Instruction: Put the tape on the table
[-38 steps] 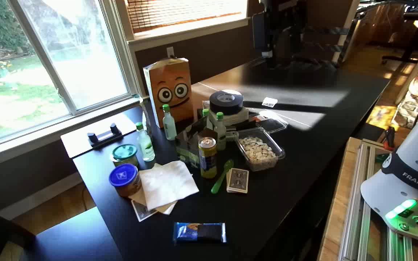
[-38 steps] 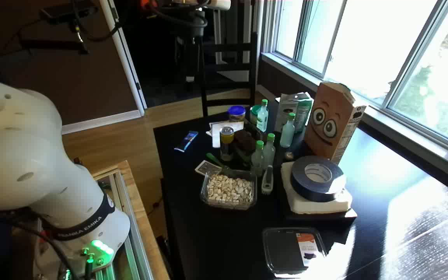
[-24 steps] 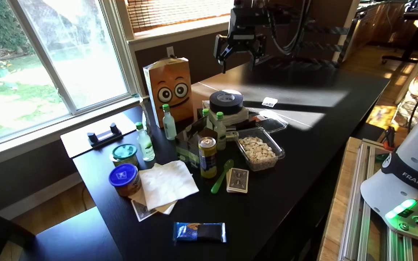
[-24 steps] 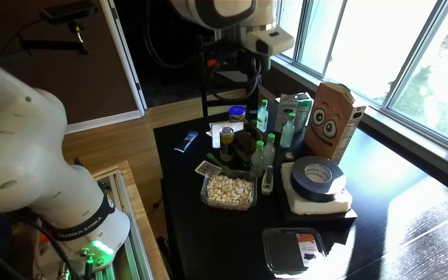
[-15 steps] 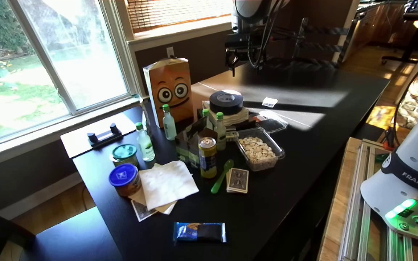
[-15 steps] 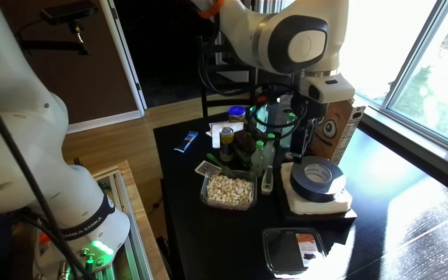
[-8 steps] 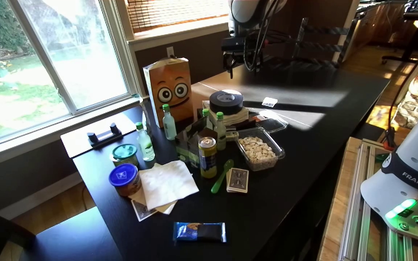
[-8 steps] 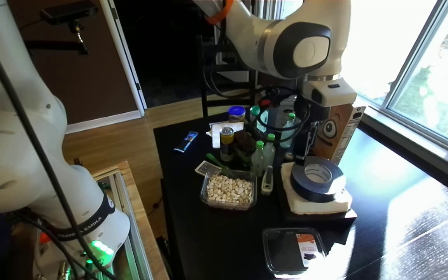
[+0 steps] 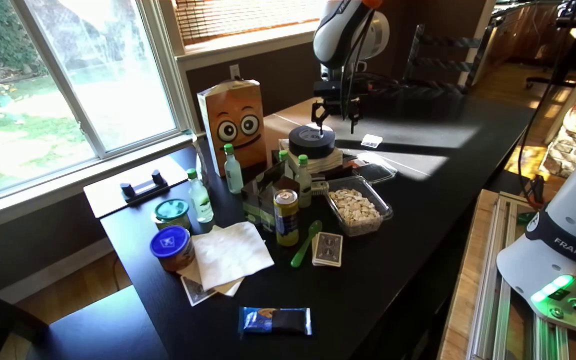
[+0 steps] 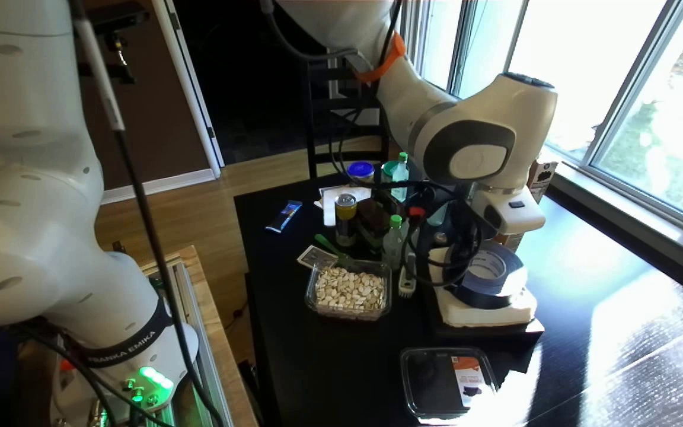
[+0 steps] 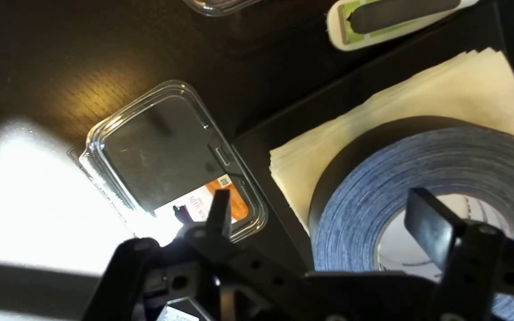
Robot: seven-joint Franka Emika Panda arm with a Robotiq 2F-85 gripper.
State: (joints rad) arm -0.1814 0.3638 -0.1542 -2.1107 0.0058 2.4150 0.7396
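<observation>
The tape (image 9: 313,145) is a dark roll with a pale core. It lies flat on a stack of white napkins (image 9: 329,164) on the black table (image 9: 443,115). It also shows in an exterior view (image 10: 510,279), partly behind cables, and large in the wrist view (image 11: 355,214). My gripper (image 9: 337,131) is open and empty, pointing down at the tape. In the wrist view the gripper (image 11: 319,200) has one finger over the tape's hole and the other beyond its outer edge. Neither finger is inside the hole yet.
A clear lid (image 11: 167,151) lies beside the napkins. Green-capped bottles (image 9: 304,185), a seed tub (image 9: 355,207) and an orange carton (image 9: 235,127) stand close by. A grey-handled brush (image 10: 407,279) lies between tub and napkins. A can (image 9: 286,217) and blue-topped tub (image 9: 170,247) stand further off.
The arm has swung in over the table, and my gripper has come down toward the tape, lower than half a second ago. The tape and the other objects have not moved.
</observation>
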